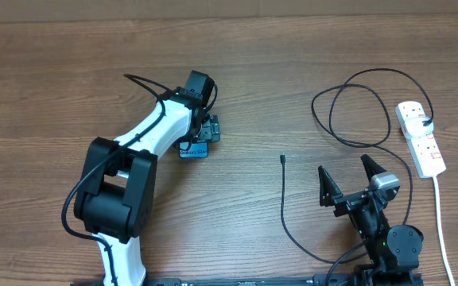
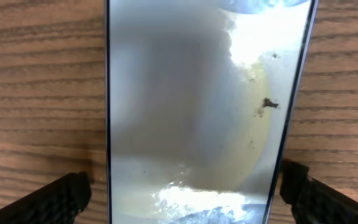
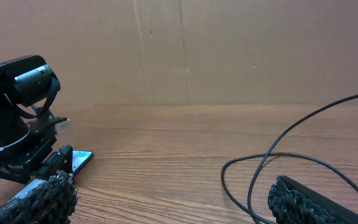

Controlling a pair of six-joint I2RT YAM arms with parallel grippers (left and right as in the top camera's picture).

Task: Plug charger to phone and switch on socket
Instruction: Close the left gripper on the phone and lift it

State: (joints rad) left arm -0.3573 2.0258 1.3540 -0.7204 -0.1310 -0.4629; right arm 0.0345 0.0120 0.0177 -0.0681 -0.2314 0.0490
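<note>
**Phone straddled, cable not yet taken up**

The slim rectangular phone with the light blue-teal screen and dark edge (image 1: 194, 149) lies flat on the wooden tabletop (image 1: 277, 71), left of centre in the overhead view. It is mostly hidden there under the head of the white-and-black left arm (image 1: 156, 129). In the left wrist view the phone's glass (image 2: 197, 112) fills the middle. The left jaws are spread, one black finger showing at each lower corner, just outside the phone's long edges and apparently not touching it.

The long thin black charger cable (image 1: 285, 214) is well apart from the phone. Its small connector tip (image 1: 283, 158) rests on bare wood near centre. The cable loops away to a black plug in the white elongated power strip with red switches (image 1: 421, 143) at the right edge.

The right jaws, lower right, are also spread and hold nothing.

The step in hand looks like securing the phone. Next, the left jaws should pinch its edges. The right arm must then take the cable just behind the tip and line it up with the port, which no view shows.
</note>
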